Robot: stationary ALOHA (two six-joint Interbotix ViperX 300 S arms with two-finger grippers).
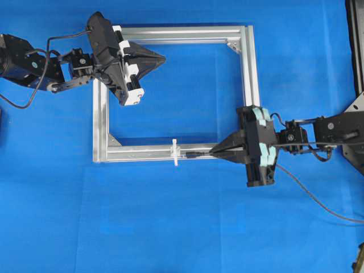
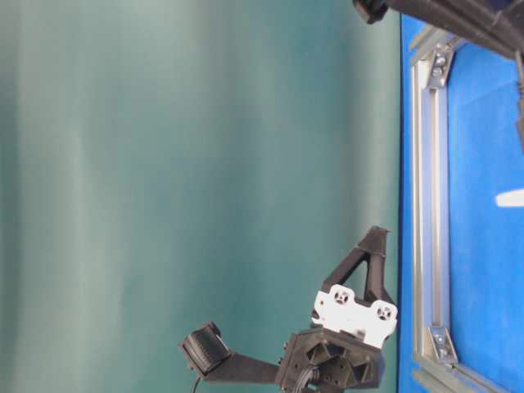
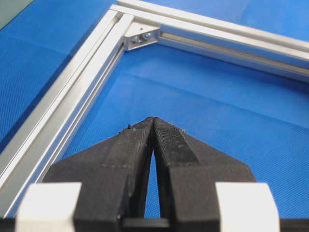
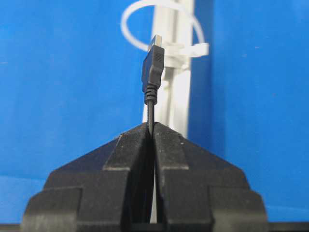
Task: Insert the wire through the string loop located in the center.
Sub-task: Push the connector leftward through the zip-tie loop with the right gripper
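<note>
- R gripper (image 1: 215, 151) clamped on the wire (image 4: 153, 72) just behind the plug; plug sticks out past the tips, pointing at the string loop (image 4: 161, 26), tip near the loop opening, not through.
- Overhead, we see the loop on the near bar of the aluminium frame (image 1: 248, 74), about mid-bar; rest of wire trails off behind the R arm across the blue surface (image 1: 182, 227).
- L gripper (image 3: 153, 121) pressed together, holding nothing, hanging over the frame's far-left corner, well apart from the loop.

No readable text, labels or numbers on anything here.
</note>
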